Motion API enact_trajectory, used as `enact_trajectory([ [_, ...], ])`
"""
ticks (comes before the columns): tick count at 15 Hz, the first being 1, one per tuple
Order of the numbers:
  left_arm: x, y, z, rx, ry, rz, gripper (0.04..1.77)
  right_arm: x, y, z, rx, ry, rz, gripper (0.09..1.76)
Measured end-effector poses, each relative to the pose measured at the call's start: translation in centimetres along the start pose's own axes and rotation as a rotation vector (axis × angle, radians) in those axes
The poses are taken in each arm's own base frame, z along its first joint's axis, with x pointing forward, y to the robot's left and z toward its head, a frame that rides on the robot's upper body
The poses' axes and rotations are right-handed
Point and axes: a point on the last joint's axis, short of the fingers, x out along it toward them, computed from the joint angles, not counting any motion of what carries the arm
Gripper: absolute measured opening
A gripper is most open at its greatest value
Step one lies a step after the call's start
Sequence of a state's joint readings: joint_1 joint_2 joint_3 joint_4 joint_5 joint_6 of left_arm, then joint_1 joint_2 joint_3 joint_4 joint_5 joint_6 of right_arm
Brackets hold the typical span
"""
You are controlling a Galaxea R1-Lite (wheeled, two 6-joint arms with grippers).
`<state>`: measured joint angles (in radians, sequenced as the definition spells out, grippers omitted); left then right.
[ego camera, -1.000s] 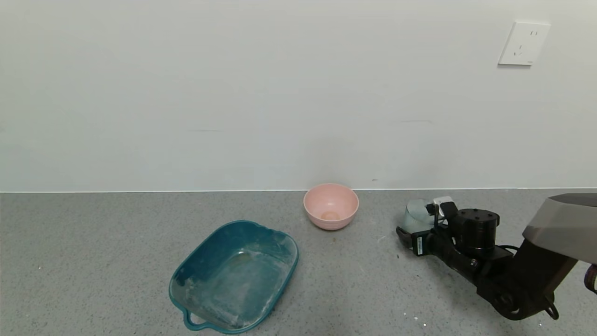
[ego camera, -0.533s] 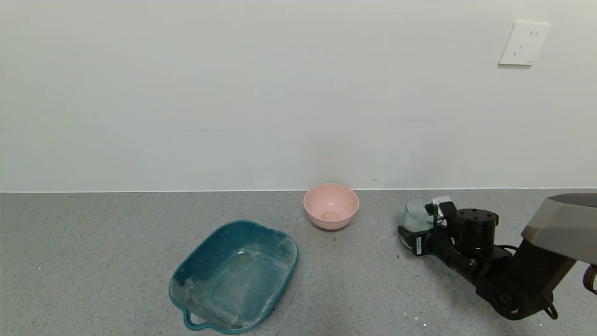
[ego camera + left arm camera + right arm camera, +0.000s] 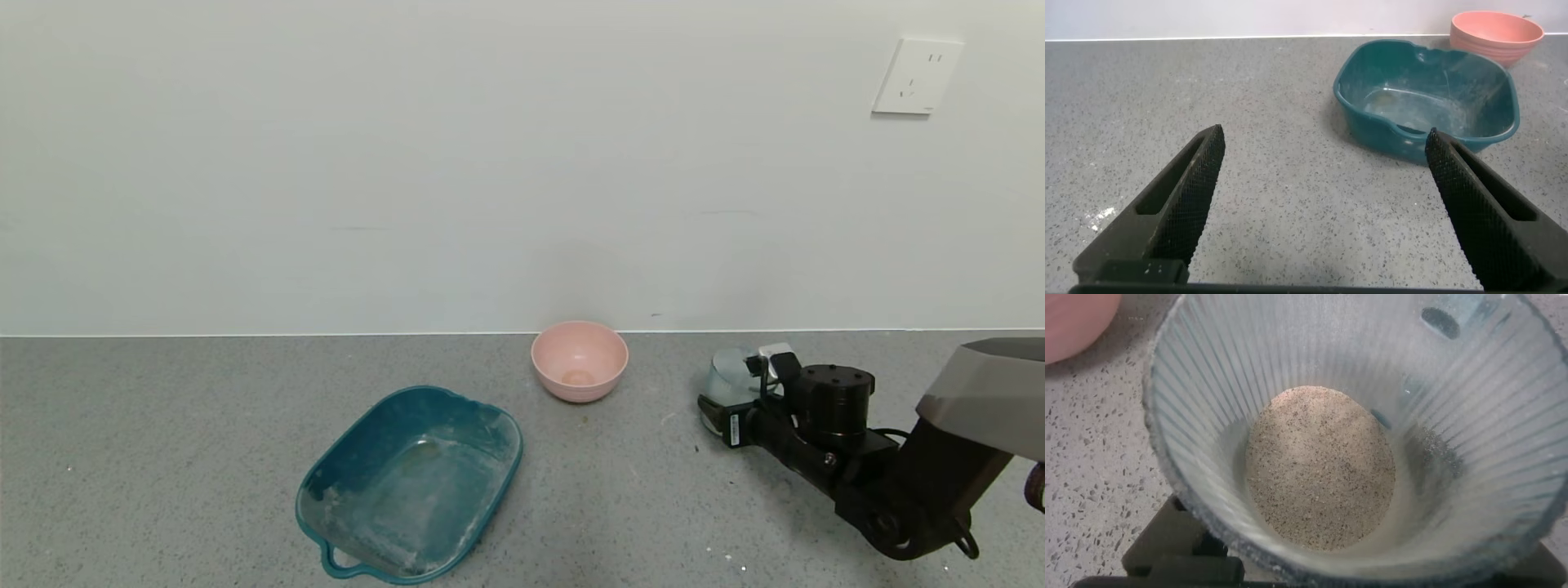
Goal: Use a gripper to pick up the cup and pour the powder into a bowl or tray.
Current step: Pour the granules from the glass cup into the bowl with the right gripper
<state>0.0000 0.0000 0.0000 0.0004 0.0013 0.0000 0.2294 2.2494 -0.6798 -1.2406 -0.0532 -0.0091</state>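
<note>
The pale blue-green ribbed cup stands at the right of the grey counter. My right gripper is shut on the cup, one finger in front of it and one behind. In the right wrist view the cup fills the frame, with a heap of beige speckled powder on its bottom. The dark teal tray, dusted white inside, lies left of centre on the counter, well apart from the cup. My left gripper is open and empty, well above the counter, with the tray ahead of it.
A round pink bowl stands near the wall between tray and cup; it also shows in the left wrist view and the right wrist view. A wall socket is at upper right.
The right gripper and the cup have stayed in place. The tray and the pink bowl have not moved.
</note>
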Motion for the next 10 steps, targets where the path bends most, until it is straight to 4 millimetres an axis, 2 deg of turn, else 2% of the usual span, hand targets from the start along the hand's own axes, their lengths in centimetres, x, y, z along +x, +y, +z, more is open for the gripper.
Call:
enact_trajectory([
  [5, 0.0, 0.0, 0.0, 0.0, 0.0, 0.0, 1.76, -1.1, 0.2, 1.3, -0.003, 0.017, 0.008, 1.35],
  [8, 0.0, 0.0, 0.0, 0.0, 0.0, 0.0, 1.76, -2.4, 0.3, 3.6, -0.014, 0.056, 0.014, 1.35],
  [10, 0.0, 0.0, 0.0, 0.0, 0.0, 0.0, 1.76, -3.3, 0.3, 5.9, -0.045, 0.072, 0.017, 1.35],
])
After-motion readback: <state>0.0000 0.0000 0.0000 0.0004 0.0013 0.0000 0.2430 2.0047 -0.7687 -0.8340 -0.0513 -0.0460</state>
